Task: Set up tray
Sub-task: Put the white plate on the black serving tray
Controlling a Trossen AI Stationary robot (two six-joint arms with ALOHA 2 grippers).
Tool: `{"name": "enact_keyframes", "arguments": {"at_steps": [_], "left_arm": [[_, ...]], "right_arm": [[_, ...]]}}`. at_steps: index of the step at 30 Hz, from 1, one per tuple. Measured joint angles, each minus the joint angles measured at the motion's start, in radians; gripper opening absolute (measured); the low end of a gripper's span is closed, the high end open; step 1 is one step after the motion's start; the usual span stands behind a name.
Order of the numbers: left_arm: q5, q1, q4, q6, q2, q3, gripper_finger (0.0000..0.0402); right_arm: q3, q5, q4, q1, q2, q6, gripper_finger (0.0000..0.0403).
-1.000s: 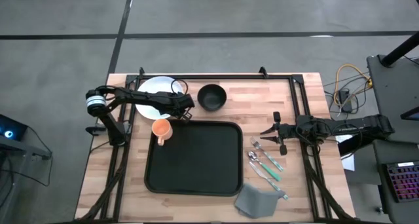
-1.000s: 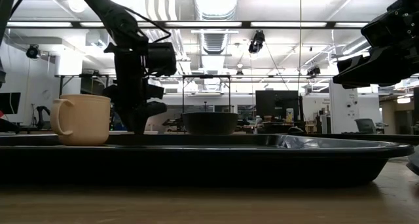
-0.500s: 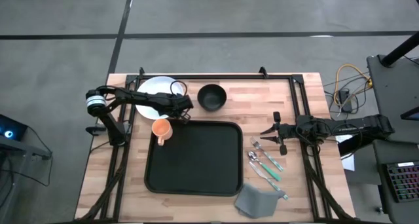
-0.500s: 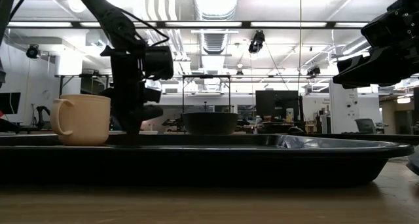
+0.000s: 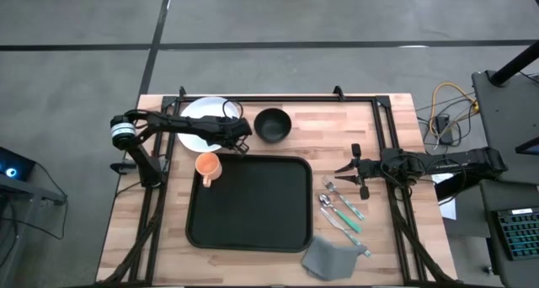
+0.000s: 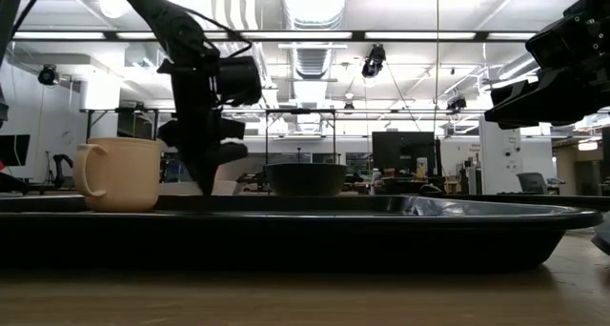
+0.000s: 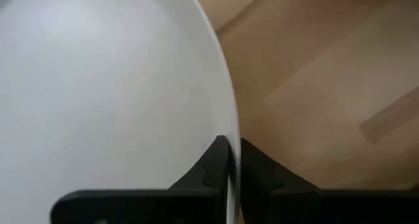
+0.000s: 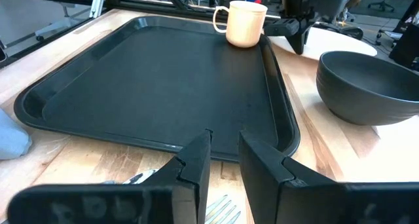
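So the tray [image 5: 248, 202] is sitting flat in the middle of the table [image 5: 328, 124], with only an orange mug [image 5: 207, 166] on it, standing upright right at its far left corner. Left gripper [image 5: 240, 141] is reached out over the back of the table and has its fingers [image 7: 213, 168] pinched onto the rim of the white plate [image 5: 195, 120]; in the left wrist view you can see the plate edge running straight down between the two dark tips, so it's a proper edge grip. The plate sits behind the tray on the left side, and the black bowl [image 5: 273, 124] is just beside it to the right, also behind the tray and not touching it. In the low view the left arm comes down just right of the mug with the bowl further right behind the tray's rim. Right gripper [image 5: 344, 172] is parked off the tray's right side, hovering above the wood near the cutlery, fingers a little apart with nothing between them. Just below it there's a fork [image 5: 334, 191], a spoon [image 5: 330, 205] and a knife [image 5: 345, 230], green-handled stuff lying side by side, all on the table beside the tray's right edge. A grey napkin [image 5: 328, 258] is crumpled near the tray's front right corner.
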Motion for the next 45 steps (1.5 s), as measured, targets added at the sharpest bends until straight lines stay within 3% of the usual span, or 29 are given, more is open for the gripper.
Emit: {"name": "enact_keyframes", "arguments": {"at_steps": [17, 26, 45], "left_arm": [[-0.057, -0.007, -0.137, 0.136, 0.0, 0.241, 0.0001], [-0.146, -0.045, -0.296, 0.174, 0.0, 0.401, 0.0001], [-0.154, -0.369, -0.353, 0.291, -0.001, 0.558, 0.0]], "right_arm": [[0.0, 0.0, 0.0, 0.0, 0.0, 0.0, 0.0068], [0.0, 0.0, 0.0, 0.0, 0.0, 0.0, 0.0068], [0.0, 0.0, 0.0, 0.0, 0.0, 0.0, 0.0068]]}}
